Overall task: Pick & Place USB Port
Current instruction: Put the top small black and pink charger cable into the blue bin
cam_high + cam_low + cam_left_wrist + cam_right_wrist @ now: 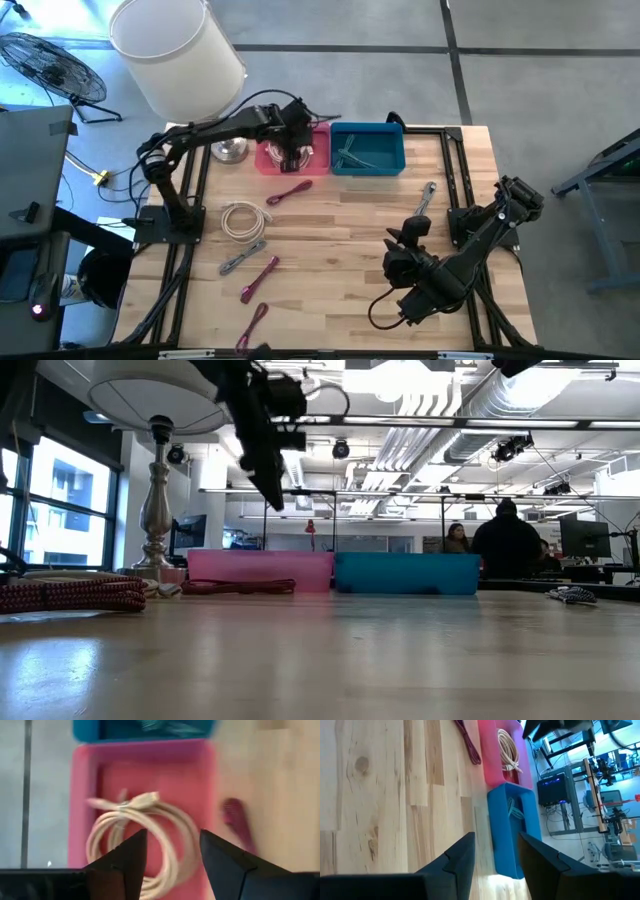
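**My left gripper hangs open above the pink bin, cable lying inside**

Nearest me, on the front half of the pale wooden plank table (330, 230), my right gripper (408, 238) waits high over the boards, its two dark fingers (462, 857) parted with nothing between them. To its left lie a coiled cream cable (243, 219), a grey cable (242, 257) and two dark red braided cables (259, 278), all loose on the wood. A third dark red cable (288, 192) lies just in front of the bins.

At the far edge, the shallow pink plastic bin (82, 805) and the blue plastic bin (367, 148) stand side by side, touching. My left gripper (172, 852) hangs above the pink bin, fingers apart and holding nothing. Directly beneath it, a coiled cream USB cable (150, 827) rests on the pink bin's floor, its plug end on top of the coil. The blue bin holds a thin pale green cable (352, 154).
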Tool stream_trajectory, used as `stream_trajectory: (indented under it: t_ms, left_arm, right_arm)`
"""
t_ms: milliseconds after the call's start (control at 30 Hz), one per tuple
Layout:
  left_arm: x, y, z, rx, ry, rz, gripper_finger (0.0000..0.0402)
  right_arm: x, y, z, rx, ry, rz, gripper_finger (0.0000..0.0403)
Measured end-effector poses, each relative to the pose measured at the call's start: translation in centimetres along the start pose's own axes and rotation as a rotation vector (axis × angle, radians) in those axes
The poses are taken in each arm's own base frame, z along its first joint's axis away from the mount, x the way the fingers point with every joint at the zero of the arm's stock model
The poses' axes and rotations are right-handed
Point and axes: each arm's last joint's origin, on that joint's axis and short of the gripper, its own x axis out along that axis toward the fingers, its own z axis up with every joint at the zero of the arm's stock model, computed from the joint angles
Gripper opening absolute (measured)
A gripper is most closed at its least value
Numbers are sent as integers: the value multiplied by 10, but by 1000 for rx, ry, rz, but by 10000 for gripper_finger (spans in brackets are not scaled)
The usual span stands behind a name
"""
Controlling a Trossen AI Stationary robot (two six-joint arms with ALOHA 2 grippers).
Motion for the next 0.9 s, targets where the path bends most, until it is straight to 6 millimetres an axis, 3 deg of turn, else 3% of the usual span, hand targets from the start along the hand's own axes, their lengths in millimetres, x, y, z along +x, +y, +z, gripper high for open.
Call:
stream_trajectory:
  t_ms: [200,400,600,900]
  left_arm:
    - [-41,-42,5,25,-16,-87,150]
    - [-53,-76,11,62,35,5,148]
    - [-40,-93,16,54,70,-26,147]
    - [5,-101,-16,-32,225,-102,147]
  right_arm:
    - [0,-1,-1,-10,3,-6,139]
    - [0,-1,-1,-14,-2,-16,139]
    - [0,-1,-1,-14,6,-6,139]
    - [-6,3,-4,-9,17,32,139]
